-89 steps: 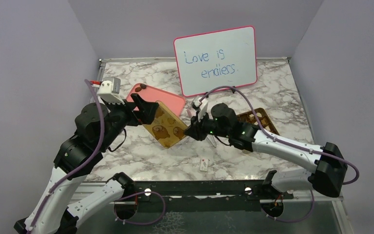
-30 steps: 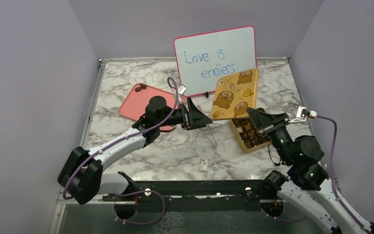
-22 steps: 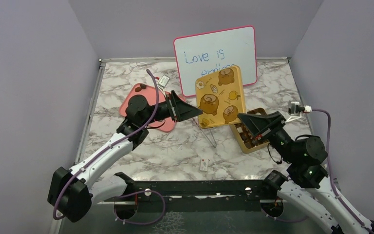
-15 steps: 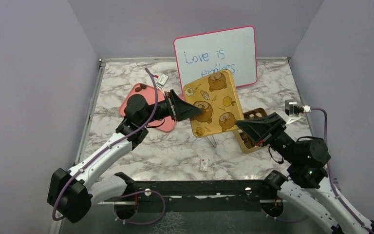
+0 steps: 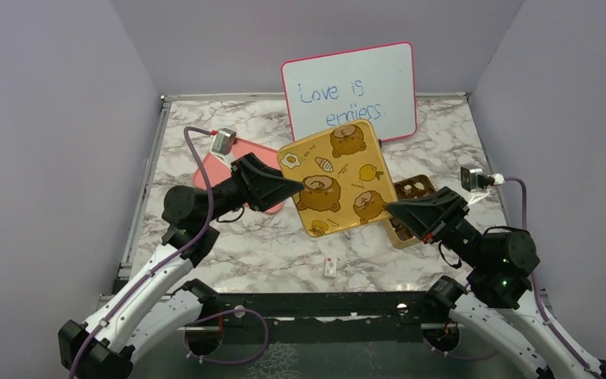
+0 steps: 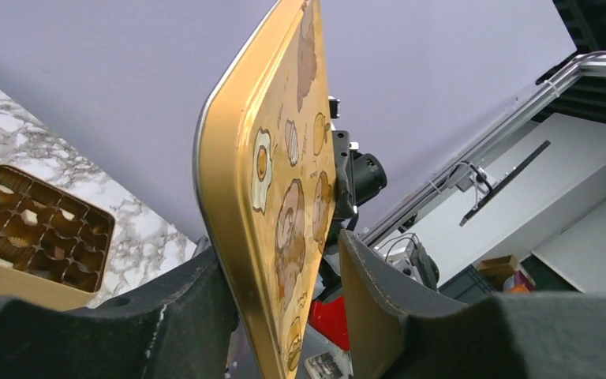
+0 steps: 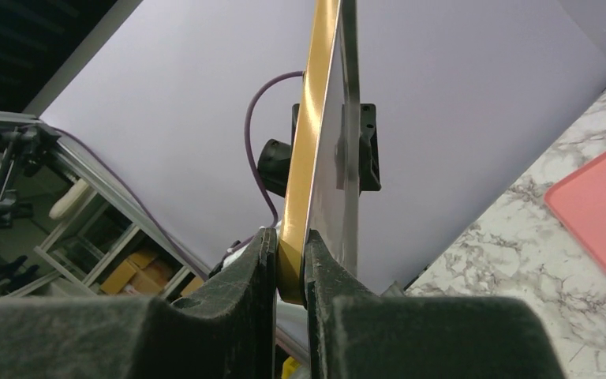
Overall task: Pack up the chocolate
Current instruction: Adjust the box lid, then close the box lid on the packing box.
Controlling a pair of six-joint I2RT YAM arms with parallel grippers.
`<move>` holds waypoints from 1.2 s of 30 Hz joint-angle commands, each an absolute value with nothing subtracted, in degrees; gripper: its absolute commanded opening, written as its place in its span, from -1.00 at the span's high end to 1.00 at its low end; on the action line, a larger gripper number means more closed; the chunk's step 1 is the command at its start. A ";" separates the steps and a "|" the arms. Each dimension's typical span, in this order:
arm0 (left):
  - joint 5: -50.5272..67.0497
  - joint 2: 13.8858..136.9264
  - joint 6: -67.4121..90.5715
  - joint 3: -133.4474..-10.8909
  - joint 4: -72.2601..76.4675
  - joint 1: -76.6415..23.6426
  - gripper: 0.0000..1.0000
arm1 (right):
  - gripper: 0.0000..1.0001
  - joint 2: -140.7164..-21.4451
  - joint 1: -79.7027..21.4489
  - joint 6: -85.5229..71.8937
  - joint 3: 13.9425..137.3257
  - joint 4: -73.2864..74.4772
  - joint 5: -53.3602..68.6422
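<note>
My right gripper (image 5: 392,209) is shut on the lower right corner of a gold lid (image 5: 331,178) printed with bears and holds it tilted above the table. In the right wrist view the lid (image 7: 316,118) stands edge-on, pinched between that gripper's (image 7: 290,245) fingers. My left gripper (image 5: 288,188) is open around the lid's left edge. In the left wrist view the lid (image 6: 284,158) leans on one finger, with a gap to the other. Behind the lid lies the gold box (image 5: 414,189). Its compartments hold chocolate (image 6: 28,217).
A pink tray (image 5: 205,170) lies at the back left, under my left arm. A whiteboard (image 5: 351,87) with blue writing leans on the back wall. A small white tag (image 5: 331,267) lies near the front edge.
My right gripper has carried the lid up and to the right. My left arm has moved to the right, and its jaws have narrowed round the lid's edge.
</note>
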State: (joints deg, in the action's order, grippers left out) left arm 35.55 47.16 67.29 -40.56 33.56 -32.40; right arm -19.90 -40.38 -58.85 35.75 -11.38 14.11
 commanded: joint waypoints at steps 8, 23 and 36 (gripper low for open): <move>33.00 45.31 73.65 -37.11 39.65 -32.34 0.15 | 0.96 -19.47 -40.30 -67.71 30.37 -12.88 8.23; 25.88 41.93 81.99 -32.18 41.23 -32.26 0.86 | 0.37 -18.49 -40.28 -62.68 33.00 -4.08 -1.06; 21.11 48.39 81.86 -32.57 41.22 -32.34 1.00 | -0.99 -20.16 -40.30 -42.46 46.97 14.98 -15.93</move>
State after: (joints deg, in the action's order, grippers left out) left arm 24.43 45.84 81.93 -31.90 38.39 -32.36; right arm -17.91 -40.42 -52.27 41.43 9.13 -9.72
